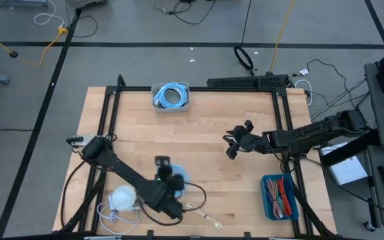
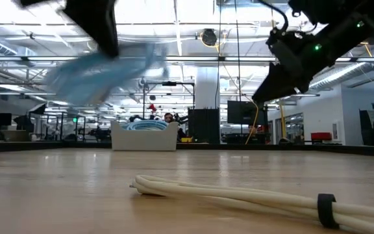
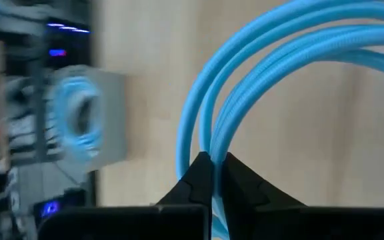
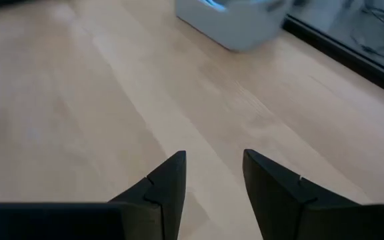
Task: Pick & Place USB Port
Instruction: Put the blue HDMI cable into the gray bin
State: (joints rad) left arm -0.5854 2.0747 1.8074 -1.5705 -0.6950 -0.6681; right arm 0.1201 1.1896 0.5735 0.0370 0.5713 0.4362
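left gripper (image 3: 212, 175) clamps a coiled blue usb cable (image 3: 259, 80) aloft; loose loops may slip or miss the white bin (image 1: 171, 97). right gripper (image 4: 212, 177) hovers, jaws narrowly parted, empty.

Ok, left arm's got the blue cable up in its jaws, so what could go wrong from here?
1. The left gripper pinches only a couple of strands of the blue cable; the loose loops could slip or uncoil in transit.
2. The white bin already holds a blue coil, so loops may drape over its rim.
3. The white cable lies on the table nearby and could snag.
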